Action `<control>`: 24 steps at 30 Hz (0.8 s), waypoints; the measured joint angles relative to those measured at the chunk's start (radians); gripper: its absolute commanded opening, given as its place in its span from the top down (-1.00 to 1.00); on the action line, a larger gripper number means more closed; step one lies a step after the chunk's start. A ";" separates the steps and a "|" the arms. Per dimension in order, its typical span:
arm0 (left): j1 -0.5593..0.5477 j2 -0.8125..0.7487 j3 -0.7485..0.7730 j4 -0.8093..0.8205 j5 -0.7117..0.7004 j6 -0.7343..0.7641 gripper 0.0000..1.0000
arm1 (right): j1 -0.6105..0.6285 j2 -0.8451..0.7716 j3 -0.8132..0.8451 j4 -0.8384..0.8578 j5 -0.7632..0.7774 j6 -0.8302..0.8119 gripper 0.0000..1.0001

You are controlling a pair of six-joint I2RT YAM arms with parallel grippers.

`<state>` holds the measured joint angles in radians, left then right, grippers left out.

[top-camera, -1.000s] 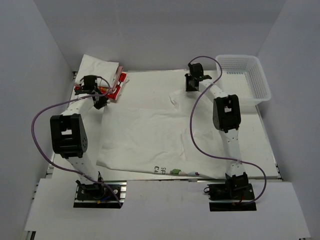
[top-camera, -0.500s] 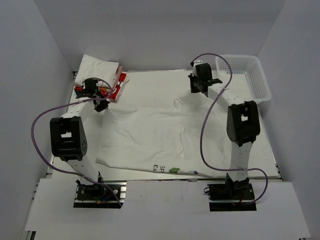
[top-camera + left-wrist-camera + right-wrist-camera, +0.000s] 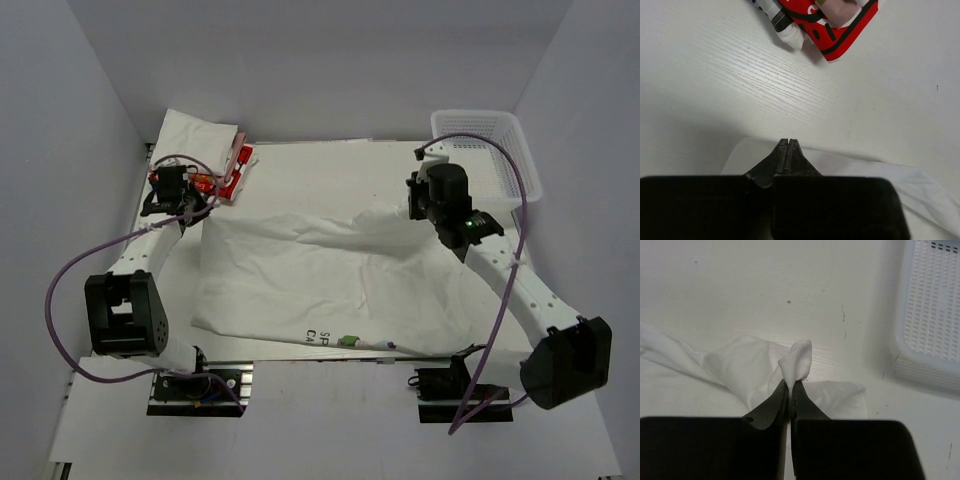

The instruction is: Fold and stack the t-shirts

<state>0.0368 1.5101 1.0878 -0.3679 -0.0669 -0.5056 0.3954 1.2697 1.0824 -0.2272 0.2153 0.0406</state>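
A large white t-shirt point(image 3: 320, 285) lies spread and rumpled across the table, with dark lettering and a small green print near its front hem. My left gripper point(image 3: 197, 210) point(image 3: 789, 141) is shut at the shirt's far left corner, and the cloth point(image 3: 850, 165) shows on both sides of its tips. My right gripper point(image 3: 413, 212) point(image 3: 791, 383) is shut on a pinched fold at the shirt's far right corner point(image 3: 799, 360), lifted off the table. At the back left lie a folded white t-shirt point(image 3: 195, 130) and a red patterned one point(image 3: 236, 166) point(image 3: 840, 25).
A white plastic mesh basket point(image 3: 490, 150) point(image 3: 935, 315) stands at the back right, just right of my right gripper. Bare table point(image 3: 320, 170) lies beyond the shirt. White walls close in the left, back and right sides.
My right gripper shut on the shirt's far right corner and drew it toward the front right, bunching the far edge into a ridge. The left gripper shifted slightly left, still shut.
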 measured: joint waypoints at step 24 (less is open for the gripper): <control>-0.001 -0.254 -0.395 0.047 -0.211 -0.134 1.00 | 0.058 -0.565 -0.191 -0.703 0.074 0.473 1.00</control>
<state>0.0360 1.2556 0.6926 -0.3210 -0.2775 -0.6392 0.4530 0.7048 0.8917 -0.9298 0.2897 0.5140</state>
